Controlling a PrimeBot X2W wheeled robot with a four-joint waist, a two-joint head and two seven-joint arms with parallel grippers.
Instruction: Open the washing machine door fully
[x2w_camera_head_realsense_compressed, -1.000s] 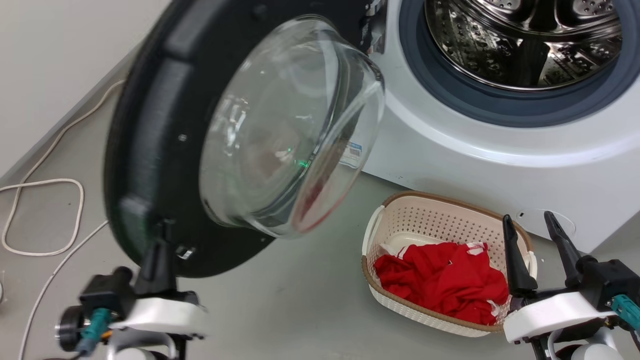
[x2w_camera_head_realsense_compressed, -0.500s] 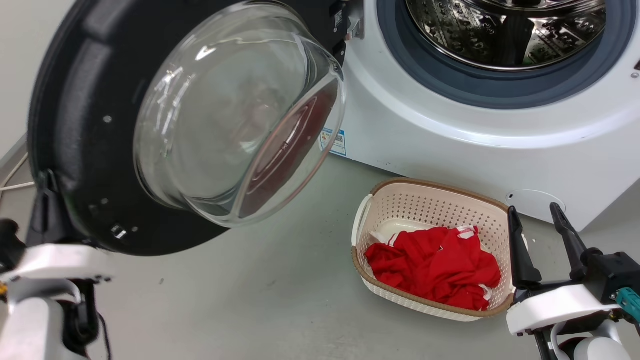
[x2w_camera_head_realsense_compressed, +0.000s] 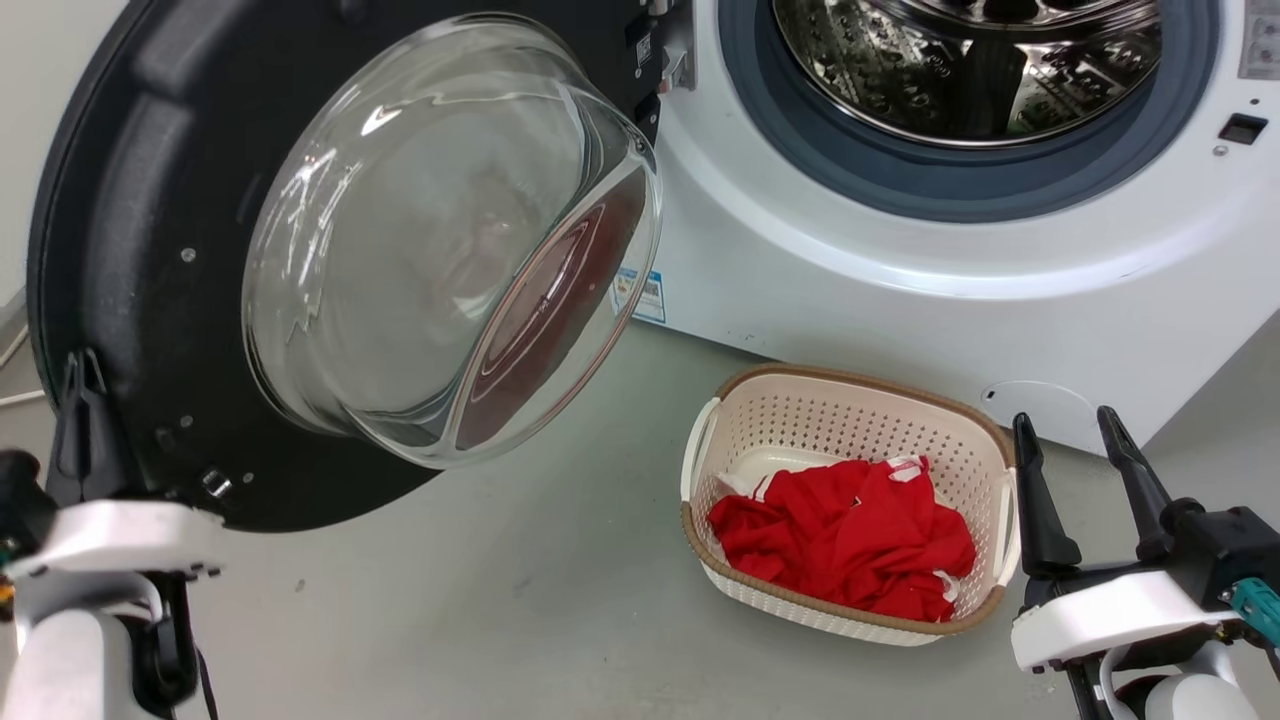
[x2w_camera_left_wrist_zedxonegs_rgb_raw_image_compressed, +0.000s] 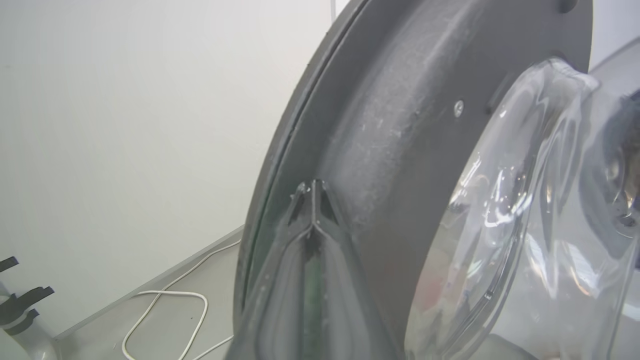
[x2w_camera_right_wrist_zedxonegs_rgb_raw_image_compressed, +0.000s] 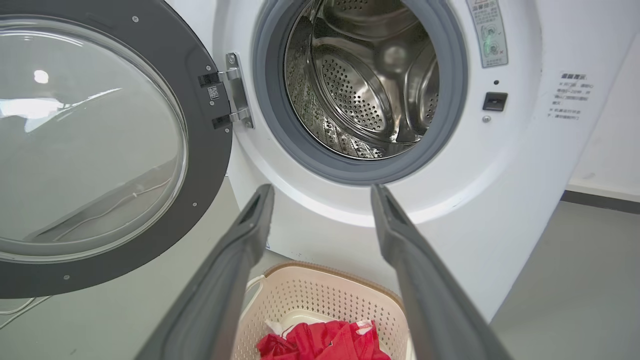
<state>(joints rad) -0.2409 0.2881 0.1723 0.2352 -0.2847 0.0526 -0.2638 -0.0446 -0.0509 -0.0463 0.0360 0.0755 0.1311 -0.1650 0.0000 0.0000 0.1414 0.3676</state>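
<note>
black washing machine door (x2w_camera_head_realsense_compressed: 110, 230); white machine (x2w_camera_head_realsense_compressed: 900, 300), grey gasket (x2w_camera_head_realsense_compressed: 960, 197); cream perforated basket (x2w_camera_head_realsense_compressed: 850, 400); red cloth (x2w_camera_head_realsense_compressed: 850, 540).

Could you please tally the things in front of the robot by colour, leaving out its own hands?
Black: 1, the door
White: 2, the washer and the cable
Beige: 1, the basket
Red: 1, the cloth heap
Total: 5

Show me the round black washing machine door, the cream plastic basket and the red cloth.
round black washing machine door (x2w_camera_head_realsense_compressed: 110, 200): head view, black frame.
cream plastic basket (x2w_camera_head_realsense_compressed: 850, 420): head view, far inner wall.
red cloth (x2w_camera_head_realsense_compressed: 840, 535): head view, its middle.
</note>
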